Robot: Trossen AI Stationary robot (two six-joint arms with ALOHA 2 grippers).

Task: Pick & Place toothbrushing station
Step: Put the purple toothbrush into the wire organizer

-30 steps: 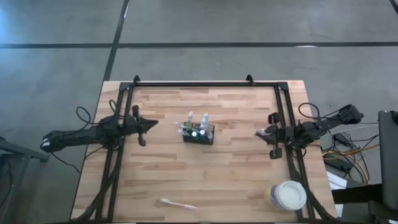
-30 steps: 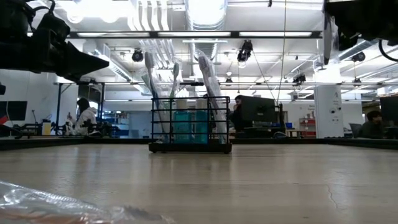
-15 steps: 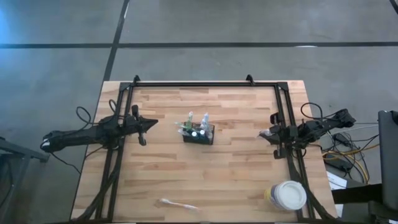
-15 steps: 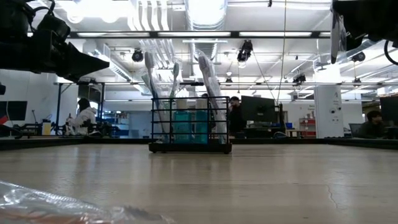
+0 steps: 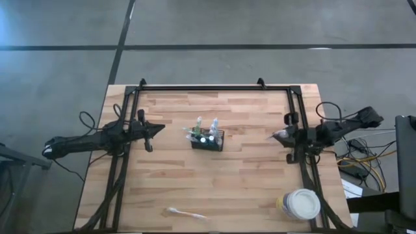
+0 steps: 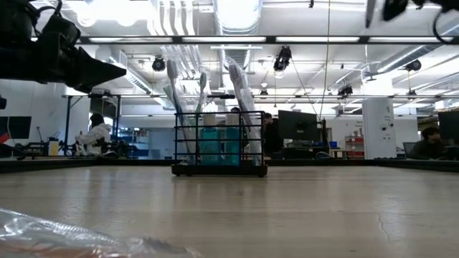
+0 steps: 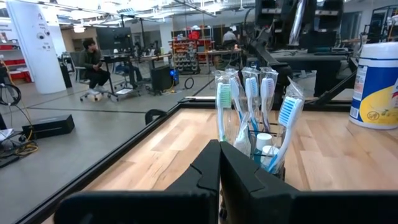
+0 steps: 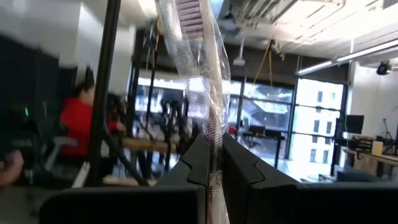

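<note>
Bright, even light from ceiling strip lamps [image 6: 237, 14], which glare white in the low view. The right wrist view is motion-blurred (its background smeared); the table [image 5: 247, 188] shows only faint shadows.

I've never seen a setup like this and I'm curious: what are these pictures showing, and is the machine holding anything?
It is a two-armed robot at a wooden table. One picture looks straight down from above, one looks level across the tabletop, and two come from cameras on the arms' wrists.

In the middle stands a small black caddy holding wrapped toothbrushes. Another wrapped toothbrush lies near the front edge, and a round white tub sits at the front right corner.

The left gripper waits beside the caddy, shut and empty. The right gripper, near the table's right edge, is shut on a clear-wrapped item, which looks like one more packaged toothbrush, though I cannot be sure.
</note>
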